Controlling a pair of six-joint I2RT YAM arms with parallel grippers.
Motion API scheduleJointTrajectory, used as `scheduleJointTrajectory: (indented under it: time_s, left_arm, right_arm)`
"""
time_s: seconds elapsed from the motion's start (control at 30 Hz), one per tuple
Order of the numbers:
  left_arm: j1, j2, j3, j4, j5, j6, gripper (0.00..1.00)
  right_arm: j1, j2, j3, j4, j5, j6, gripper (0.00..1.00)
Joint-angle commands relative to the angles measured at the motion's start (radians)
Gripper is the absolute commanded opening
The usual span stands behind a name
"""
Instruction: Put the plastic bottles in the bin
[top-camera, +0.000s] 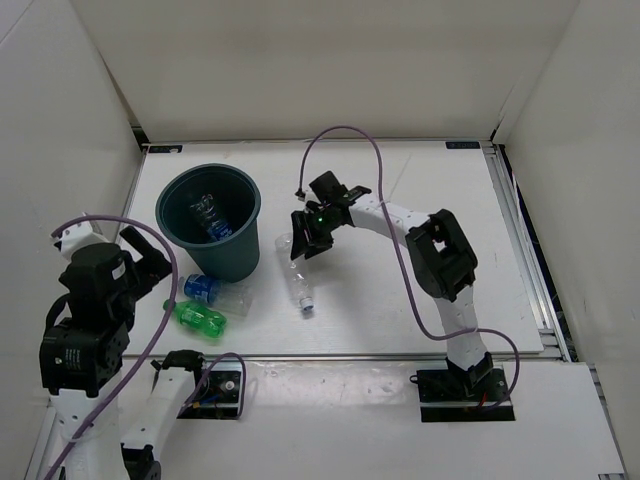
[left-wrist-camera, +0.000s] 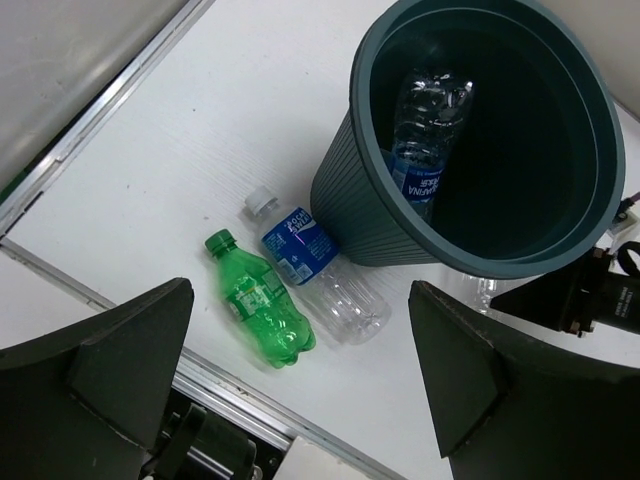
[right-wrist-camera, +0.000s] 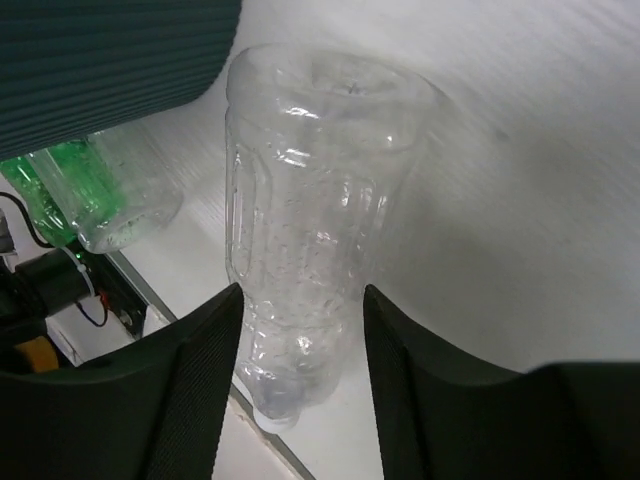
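The bin (top-camera: 240, 262) stands at the table's left, with one clear blue-labelled bottle (top-camera: 210, 216) inside; both show in the left wrist view, bin (left-wrist-camera: 350, 215) and bottle (left-wrist-camera: 425, 130). In front of it lie the green bottle (top-camera: 198, 318) and a clear blue-labelled bottle (top-camera: 215, 292), side by side, also in the left wrist view as green (left-wrist-camera: 260, 305) and clear (left-wrist-camera: 320, 270). Another clear bottle (top-camera: 300, 282) lies right of the bin. My right gripper (top-camera: 310, 240) hovers open over it, and its fingers frame the bottle (right-wrist-camera: 310, 200). My left gripper (top-camera: 152, 258) is open and empty above the two bottles.
White walls enclose the table on three sides. A metal rail (left-wrist-camera: 240, 395) runs along the front edge just in front of the green bottle. A purple cable (top-camera: 350, 135) loops over the right arm. The bin's wall (right-wrist-camera: 110, 60) stands close to the left of the right gripper.
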Motion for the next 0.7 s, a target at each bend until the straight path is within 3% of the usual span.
scheduleJointTrajectory:
  time_s: [0.0,0.1,0.13,0.17,0.47,0.53,0.67]
  left_arm:
    - [-0.006,-0.023,-0.037,-0.012,-0.001,-0.038,1.00]
    - [-0.006,-0.045,-0.070,0.006,-0.001,-0.061,1.00]
    - [-0.006,-0.054,-0.080,0.006,-0.001,-0.076,1.00]
    - [-0.006,-0.054,-0.093,0.006,0.010,-0.085,1.00]
    - [-0.006,-0.042,-0.063,-0.034,0.050,-0.092,1.00]
    - [-0.006,-0.024,-0.049,-0.034,0.050,-0.066,1.00]
    - [-0.006,-0.004,-0.012,-0.043,0.050,-0.044,1.00]
  right_arm:
    - [-0.046,-0.083,-0.028,-0.052,-0.021,-0.044,0.54]
    - [-0.057,-0.126,-0.028,-0.052,-0.034,-0.066,0.75]
    - [-0.057,-0.135,-0.028,-0.052,-0.044,-0.066,0.92]
    - [-0.057,-0.126,-0.028,-0.052,-0.044,-0.066,1.00]
    - [-0.020,0.076,0.045,-0.042,-0.044,-0.026,1.00]
    - [-0.020,0.087,0.010,-0.026,-0.032,-0.026,0.94]
    - [-0.030,0.021,-0.085,0.001,0.011,-0.017,0.56]
